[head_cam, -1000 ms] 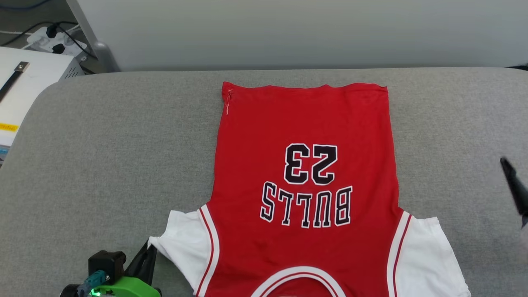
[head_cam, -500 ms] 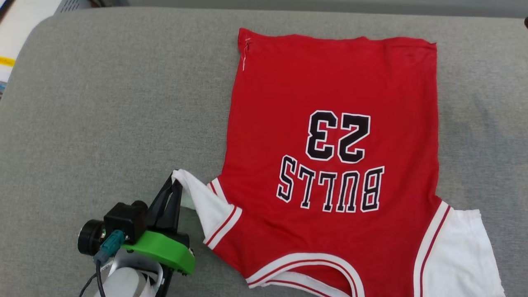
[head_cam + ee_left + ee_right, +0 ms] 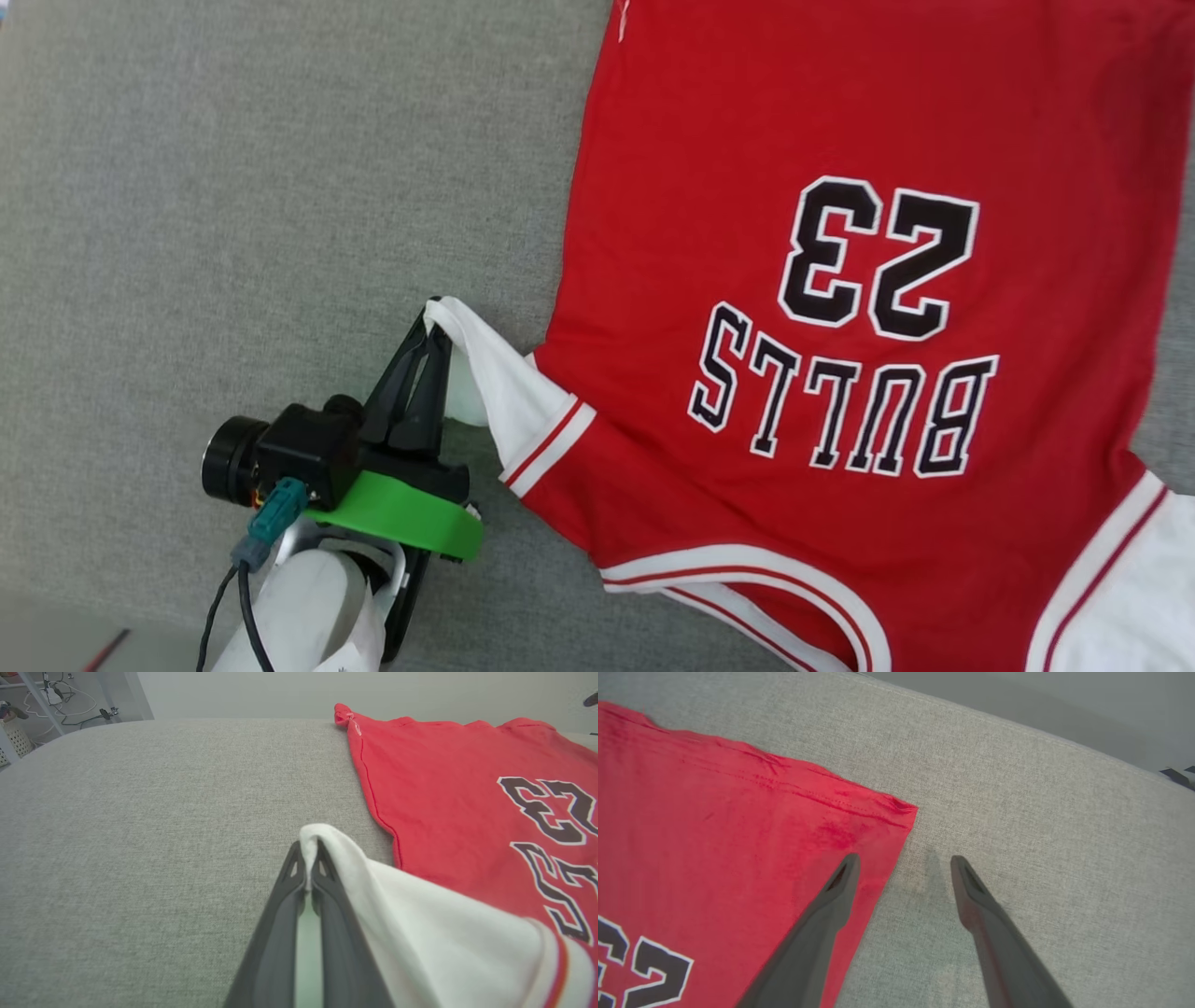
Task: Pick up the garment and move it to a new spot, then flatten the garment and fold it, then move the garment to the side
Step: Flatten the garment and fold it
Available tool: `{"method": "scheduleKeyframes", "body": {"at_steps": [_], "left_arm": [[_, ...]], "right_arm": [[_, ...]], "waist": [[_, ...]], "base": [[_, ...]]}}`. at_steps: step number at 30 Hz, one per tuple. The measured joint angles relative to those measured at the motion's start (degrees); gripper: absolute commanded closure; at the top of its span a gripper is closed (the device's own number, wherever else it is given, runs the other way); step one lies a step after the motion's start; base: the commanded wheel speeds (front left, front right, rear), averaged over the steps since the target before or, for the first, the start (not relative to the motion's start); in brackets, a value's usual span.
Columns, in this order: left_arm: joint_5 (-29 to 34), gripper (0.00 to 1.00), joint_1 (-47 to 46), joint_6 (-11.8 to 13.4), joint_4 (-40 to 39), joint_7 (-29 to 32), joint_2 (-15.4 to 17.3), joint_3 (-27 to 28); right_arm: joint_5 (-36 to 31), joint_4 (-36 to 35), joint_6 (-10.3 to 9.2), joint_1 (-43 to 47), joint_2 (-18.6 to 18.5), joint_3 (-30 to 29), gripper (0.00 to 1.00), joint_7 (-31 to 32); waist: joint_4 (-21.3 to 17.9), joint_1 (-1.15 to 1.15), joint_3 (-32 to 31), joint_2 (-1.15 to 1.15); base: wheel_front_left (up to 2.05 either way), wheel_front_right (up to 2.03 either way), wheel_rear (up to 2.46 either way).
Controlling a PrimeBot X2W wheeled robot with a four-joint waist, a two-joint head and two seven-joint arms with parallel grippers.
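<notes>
Grey upholstery point(image 3: 233, 187) spreads under everything you are working on. The garment point(image 3: 709, 187) lies flat on it, printed side up, toward the right of the head view. Its hem points away from the robot and its striped neckline point(image 3: 747, 579) lies nearest the robot. From the head camera, the black numerals point(image 3: 878, 257) "23" and the lettering point(image 3: 840, 411) "BULLS" read upside down.

Your left gripper point(image 3: 434, 322) sits just beside the garment's left edge. Its fingers are pressed together on the tip of the white sleeve point(image 3: 509, 397), which is lifted off the upholstery and drawn into a peak. Behind those fingers you see a green mount point(image 3: 401, 518) and a black wrist camera point(image 3: 280, 453).

Your right gripper point(image 3: 904, 859) hangs over the far hem corner point(image 3: 901, 805) with its fingers spread apart. One finger is above the red cloth and the other is above bare upholstery.
</notes>
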Motion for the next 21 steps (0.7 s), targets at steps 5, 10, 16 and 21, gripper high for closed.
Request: {"method": "scheduleKeyframes", "body": {"at_steps": [5,10,16,21], "left_arm": [[1.4,1.0,-0.7,-1.5,-0.4,0.0,-2.0,0.6],[3.1,1.0,-1.0,-2.6,-0.4,0.0,-3.4,1.8],[4.3,1.0,-1.0,-3.8,0.7,0.0,-4.4,3.0],[4.8,1.0,-0.8,-4.7,2.2,0.0,-5.3,4.1]], "right_arm": [[-2.0,4.4,-0.01,-0.6,1.5,0.2,0.0,-2.3],[-2.0,6.4,-0.02,-0.3,1.2,0.8,0.0,-2.6],[-1.7,6.4,-0.02,-0.2,-0.1,1.9,1.0,-3.2],[-0.7,6.4,-0.02,0.1,0.0,3.6,1.0,-7.0]], "waist": [[1.8,0.0,3.6,0.0],[3.3,-0.01,5.7,0.0],[3.9,-0.01,5.7,0.0],[3.6,0.0,4.0,0.0]], "base": [[0.0,0.0,0.0],[0.0,0.0,0.0],[0.0,0.0,0.0],[0.0,0.0,0.0]]}}
